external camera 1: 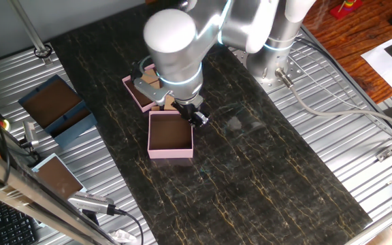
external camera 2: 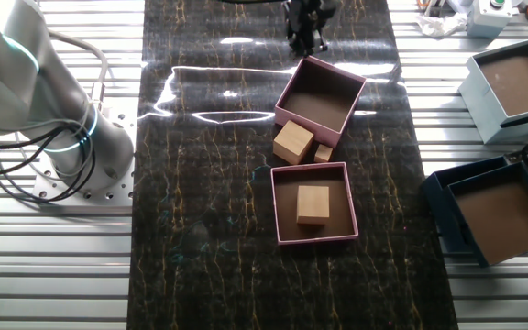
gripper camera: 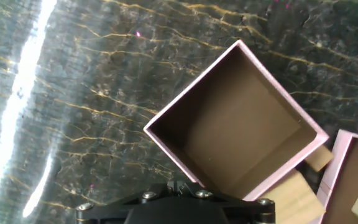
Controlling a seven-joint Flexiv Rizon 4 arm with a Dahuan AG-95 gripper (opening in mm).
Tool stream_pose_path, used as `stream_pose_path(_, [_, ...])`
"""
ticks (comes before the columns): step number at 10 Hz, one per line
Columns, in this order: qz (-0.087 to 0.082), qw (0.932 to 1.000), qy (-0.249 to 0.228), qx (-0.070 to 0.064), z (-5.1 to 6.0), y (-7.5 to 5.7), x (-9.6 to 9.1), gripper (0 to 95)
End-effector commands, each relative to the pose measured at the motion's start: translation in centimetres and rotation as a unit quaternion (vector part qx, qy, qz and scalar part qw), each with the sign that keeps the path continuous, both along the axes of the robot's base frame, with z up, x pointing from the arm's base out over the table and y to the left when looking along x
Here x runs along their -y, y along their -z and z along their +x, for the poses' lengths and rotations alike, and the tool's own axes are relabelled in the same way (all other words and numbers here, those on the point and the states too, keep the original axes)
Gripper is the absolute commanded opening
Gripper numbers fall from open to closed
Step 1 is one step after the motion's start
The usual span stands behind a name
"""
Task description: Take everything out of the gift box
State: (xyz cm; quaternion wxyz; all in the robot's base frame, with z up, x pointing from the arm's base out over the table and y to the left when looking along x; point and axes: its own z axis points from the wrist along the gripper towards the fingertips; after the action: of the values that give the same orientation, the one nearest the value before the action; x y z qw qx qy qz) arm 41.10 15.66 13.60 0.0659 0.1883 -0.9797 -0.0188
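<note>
At mid-table the box [external camera 2: 322, 99] sits upright and open, and both the hand view and the other fixed view look onto a bare brown floor: nothing visible inside, so I judge it emptied. Just outside its wall, between box and tray [external camera 2: 283, 209], a tan block [external camera 2: 293, 142] rests on the table with a much smaller tan piece [external camera 2: 324, 153] just beside it; whether either touches the box wall I cannot tell. A second block [external camera 2: 313, 203] lies flat in the tray, on the side of the first block away from the box. Handling estimate: blocks look like plain wood, so light, rigid, not fragile, with flat and probably somewhat slick faces. Best hold would be across two opposite side faces, fingers square to them, from above. The box looks like thin cardboard, light and easily nudged or crushed at the rim, so keep contact off its walls. Gripper [external camera 2: 305, 29] hangs beside the box, close to the wall adjoining the one by the blocks, carrying nothing visible. Finger spacing: cannot tell; the hand view shows only the gripper's base.
</note>
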Motion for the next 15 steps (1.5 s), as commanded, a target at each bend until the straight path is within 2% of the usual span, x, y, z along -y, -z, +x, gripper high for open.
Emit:
stream_pose_path(1, [-0.001,1.0000,0.000,0.000,-0.21,0.01,0.04,0.0])
stream_pose_path(3, [0.006,1.0000,0.001,0.004,-0.36,-0.17,-0.05,0.0])
stream_pose_path(8, [0.012,0.9999,-0.005,0.003,-0.58,-0.53,-0.25,0.0])
stream_pose_path(15, [0.012,0.9999,-0.007,0.002,-0.69,-0.64,-0.31,0.0])
